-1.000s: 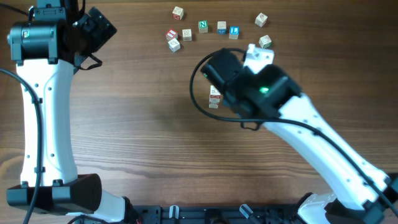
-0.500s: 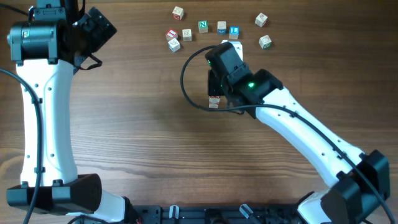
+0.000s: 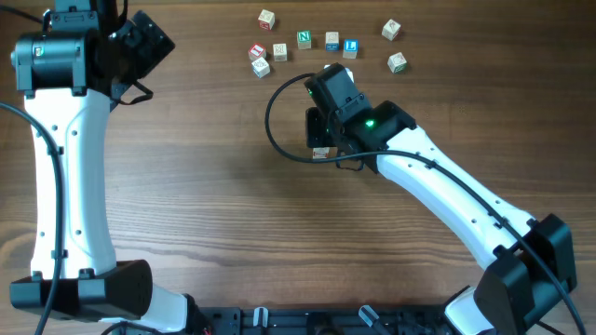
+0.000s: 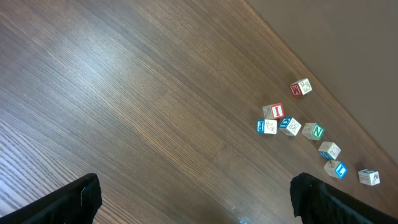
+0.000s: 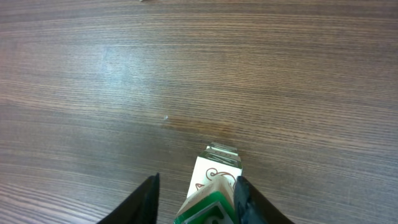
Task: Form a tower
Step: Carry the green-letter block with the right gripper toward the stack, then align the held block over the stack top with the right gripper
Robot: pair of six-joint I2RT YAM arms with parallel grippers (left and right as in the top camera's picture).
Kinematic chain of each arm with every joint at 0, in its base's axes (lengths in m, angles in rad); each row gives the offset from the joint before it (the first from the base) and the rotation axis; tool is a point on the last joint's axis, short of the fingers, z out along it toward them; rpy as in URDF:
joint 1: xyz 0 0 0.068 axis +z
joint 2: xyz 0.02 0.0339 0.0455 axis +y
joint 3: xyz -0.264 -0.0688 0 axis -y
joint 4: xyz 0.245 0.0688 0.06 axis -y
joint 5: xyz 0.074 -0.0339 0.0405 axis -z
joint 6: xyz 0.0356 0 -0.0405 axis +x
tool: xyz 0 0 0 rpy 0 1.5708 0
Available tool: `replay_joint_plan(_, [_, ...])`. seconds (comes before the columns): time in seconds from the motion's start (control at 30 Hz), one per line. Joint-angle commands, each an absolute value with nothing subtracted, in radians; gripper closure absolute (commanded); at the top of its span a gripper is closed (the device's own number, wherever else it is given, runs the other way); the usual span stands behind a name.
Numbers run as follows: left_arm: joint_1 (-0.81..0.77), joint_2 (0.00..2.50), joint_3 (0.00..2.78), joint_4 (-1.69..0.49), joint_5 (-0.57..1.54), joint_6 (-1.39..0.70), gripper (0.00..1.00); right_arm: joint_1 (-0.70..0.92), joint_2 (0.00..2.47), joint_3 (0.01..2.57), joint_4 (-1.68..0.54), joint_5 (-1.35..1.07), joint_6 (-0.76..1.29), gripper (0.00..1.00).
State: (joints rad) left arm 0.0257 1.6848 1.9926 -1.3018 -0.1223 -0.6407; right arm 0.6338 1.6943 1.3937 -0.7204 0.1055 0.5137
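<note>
Overhead, the right arm (image 3: 447,195) hides from us all but the foot of the tower (image 3: 321,153) near mid-table; its green top, cut off, sits between the parted jaws of the right gripper (image 5: 198,183), while the left gripper (image 4: 196,199) gapes, well apart.

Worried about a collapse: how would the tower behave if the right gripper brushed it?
The tower is narrow for its height, so a sideways nudge would probably topple it. It looks like loose, smooth wood, so the green-faced top may simply slide off.
</note>
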Motion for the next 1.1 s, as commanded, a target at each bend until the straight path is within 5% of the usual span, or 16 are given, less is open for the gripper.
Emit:
replay_joint_plan(0.0, [0.031,1.683,1.993,-1.299,-0.131,-0.632,0.0,0.628,1.705,1.454,-0.729,0.155,0.497,0.52])
replay_joint_plan(0.2, [0.031,1.683,1.993,-1.299,-0.131,-0.632,0.0,0.628,1.704,1.523,-0.781,0.186,0.516,0.25])
replay_joint_plan(0.43, [0.031,1.683,1.993,-1.299,-0.131,-0.632,0.0,0.627,1.707,1.612,-1.038,0.11,0.878,0.18])
replay_joint_plan(1.07, [0.031,1.683,1.993,-1.299,-0.131,-0.632,0.0,0.563,1.842,1.624,-1.026,-0.079,1.1,0.31])
